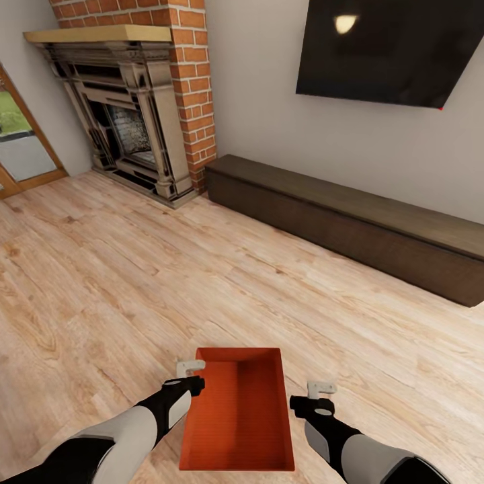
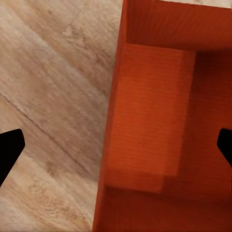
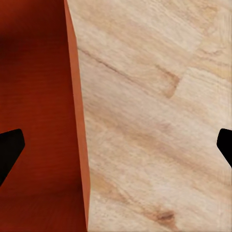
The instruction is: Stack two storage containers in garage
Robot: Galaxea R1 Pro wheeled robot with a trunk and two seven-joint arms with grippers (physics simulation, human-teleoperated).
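One red-orange storage container (image 1: 238, 413) rests open side up on the light wood floor of the living room, close in front of me. Its inside is bare. My left gripper (image 1: 191, 376) hangs open over the container's left wall near the far corner. In the left wrist view the left gripper (image 2: 116, 147) has its dark fingertips (image 2: 10, 150) wide apart, with the container (image 2: 154, 125) and its wall between them. My right gripper (image 1: 321, 396) is open just right of the container. The right wrist view shows the right gripper (image 3: 118, 147) above the container's wall (image 3: 77, 121) and the floor.
A red brick fireplace (image 1: 134, 101) stands at the far left. A long dark low cabinet (image 1: 349, 228) runs along the white wall under a black screen (image 1: 396, 47). A glass door (image 1: 17, 134) is at the left edge. Wood plank floor (image 1: 134, 282) stretches ahead.
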